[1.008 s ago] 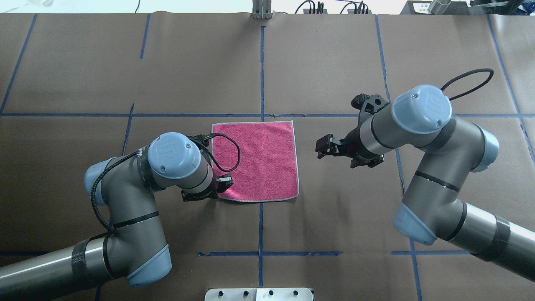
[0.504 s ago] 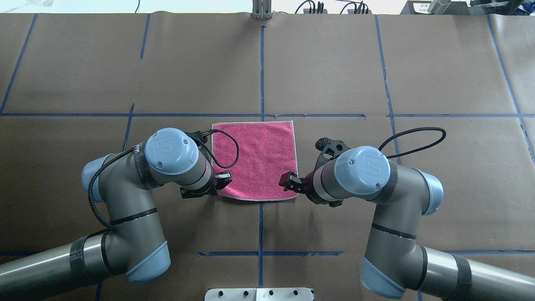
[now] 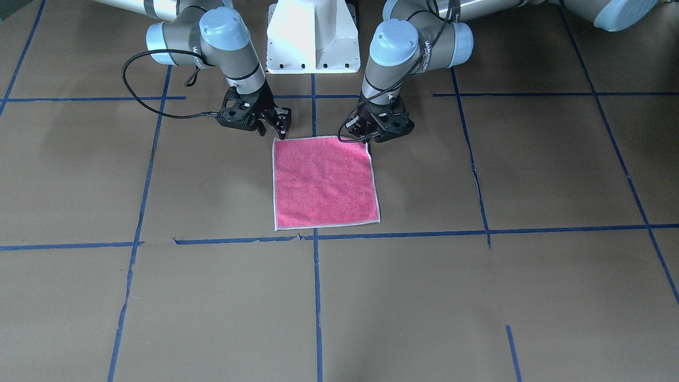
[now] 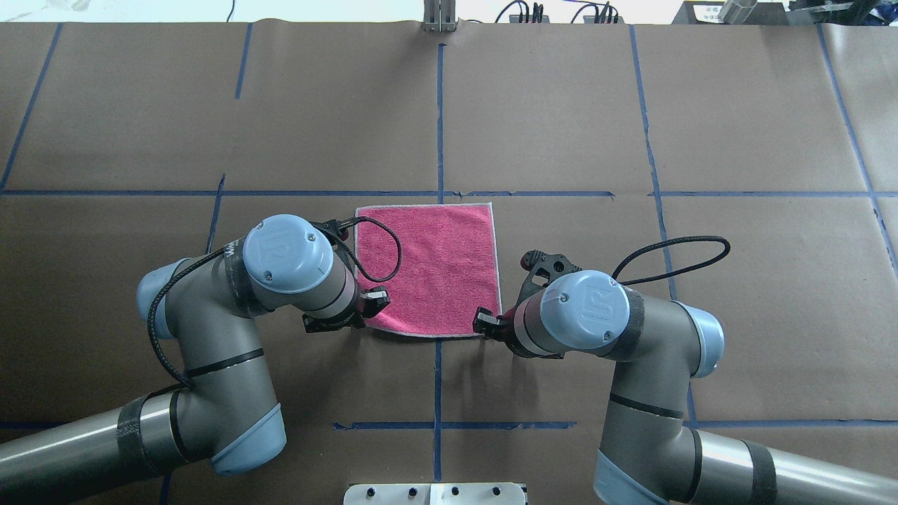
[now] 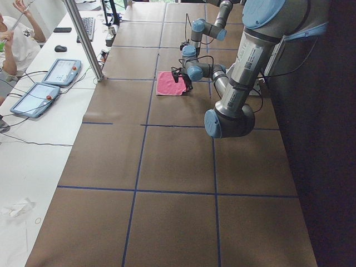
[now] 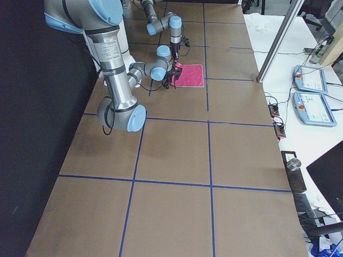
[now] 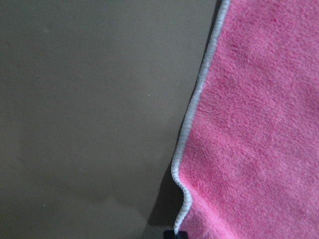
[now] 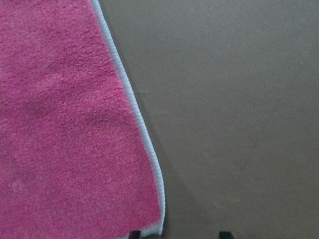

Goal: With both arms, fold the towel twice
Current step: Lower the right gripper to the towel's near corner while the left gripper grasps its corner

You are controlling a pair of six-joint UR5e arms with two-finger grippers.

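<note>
Brown crossed by blue tape lines, the tabletop (image 4: 561,105) carries the towel (image 4: 435,259), which lies flat and unfolded with its pink face up. Its near edge runs straight across between my two tools, one at each near corner, and the far edge lies ahead of both. My left tool (image 4: 377,300) looks closed on the puckered hem (image 7: 182,199) at its corner. My right tool (image 4: 484,322) stands open, fingertips (image 8: 224,234) astride its corner, gripping nothing yet.

On the brown-papered table (image 4: 736,112), a grid of blue tape (image 4: 440,126); flat across its centre line, toward the near edge, a pink-red towel (image 4: 442,266), light-grey-edged.
</note>
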